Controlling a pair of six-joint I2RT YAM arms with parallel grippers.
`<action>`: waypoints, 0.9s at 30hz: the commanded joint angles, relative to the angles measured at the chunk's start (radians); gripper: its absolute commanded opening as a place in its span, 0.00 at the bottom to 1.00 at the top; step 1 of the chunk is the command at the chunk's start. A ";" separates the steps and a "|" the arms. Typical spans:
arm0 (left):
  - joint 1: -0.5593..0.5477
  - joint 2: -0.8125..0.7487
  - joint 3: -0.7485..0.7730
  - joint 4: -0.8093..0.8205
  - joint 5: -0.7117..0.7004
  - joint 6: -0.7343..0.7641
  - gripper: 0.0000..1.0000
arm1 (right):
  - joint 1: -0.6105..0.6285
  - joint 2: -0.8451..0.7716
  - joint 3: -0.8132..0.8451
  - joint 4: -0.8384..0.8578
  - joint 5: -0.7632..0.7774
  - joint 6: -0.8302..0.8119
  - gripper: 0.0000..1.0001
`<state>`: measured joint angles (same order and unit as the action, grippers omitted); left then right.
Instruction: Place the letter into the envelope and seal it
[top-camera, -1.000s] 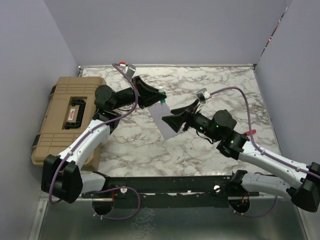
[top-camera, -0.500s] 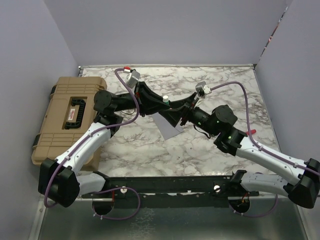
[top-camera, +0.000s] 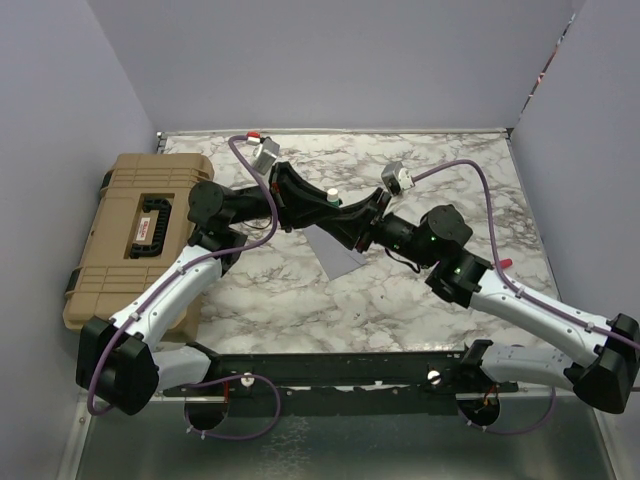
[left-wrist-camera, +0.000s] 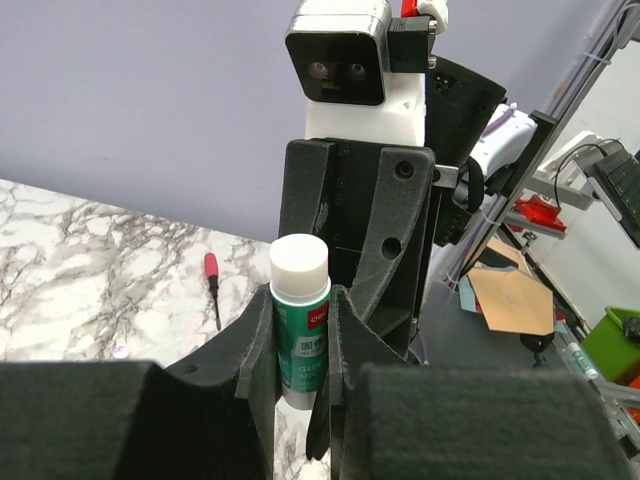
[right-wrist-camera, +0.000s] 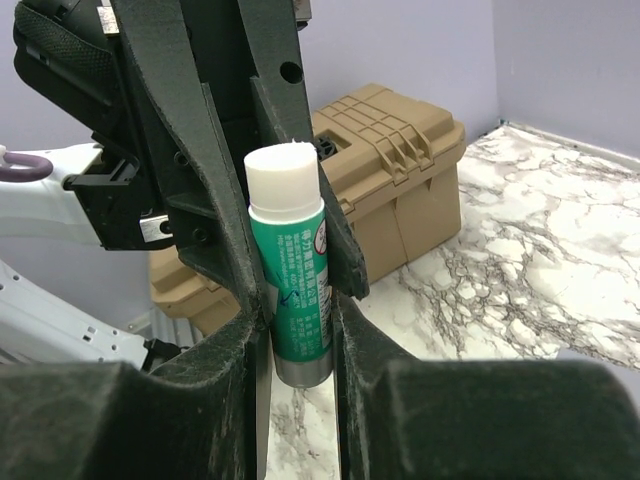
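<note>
Purple walls (top-camera: 330, 60) stand around a white surface (top-camera: 440, 160) with grey swirls like marble. On the left side of it sits a big tan case (top-camera: 100, 270). Its lid is down, so what is inside cannot be seen. A small red and white label (top-camera: 148, 228) sits in a black dip in the lid, but its writing is too small to read.

Both arms meet over the middle of the surface. The grey envelope (top-camera: 338, 258) lies flat there, right under the two pincers. Whether anything is inside it cannot be told.

Between the pincers is a green glue stick (right-wrist-camera: 290, 270) with a white cap (left-wrist-camera: 299, 268). The left pincer (left-wrist-camera: 300, 340) is clenched on it, one finger on each side. The right pincer (right-wrist-camera: 297, 340) comes from the other way and is closing on the same stick, its fingers on either side of it. The stick is up in the air, not touching the surface.

The stick's green label has white signs and a little red ring mark. In the left wrist view a red patch with white letters shows, half hidden by a finger, so it cannot be read.

A small tool with a red handle (left-wrist-camera: 213, 290) lies on the surface farther off.
</note>
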<state>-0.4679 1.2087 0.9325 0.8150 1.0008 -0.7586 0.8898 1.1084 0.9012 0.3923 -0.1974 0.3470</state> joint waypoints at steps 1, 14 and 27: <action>-0.020 -0.012 0.007 0.027 0.003 0.021 0.00 | -0.003 -0.022 0.019 -0.039 -0.006 -0.001 0.25; -0.019 -0.011 0.014 0.028 -0.010 0.006 0.00 | -0.003 -0.059 0.005 -0.077 0.016 -0.034 0.45; -0.020 -0.009 0.015 0.027 -0.043 -0.003 0.00 | -0.003 -0.061 0.013 -0.123 0.036 -0.041 0.27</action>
<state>-0.4820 1.2091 0.9329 0.8165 0.9871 -0.7578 0.8886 1.0557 0.9012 0.3035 -0.1738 0.3191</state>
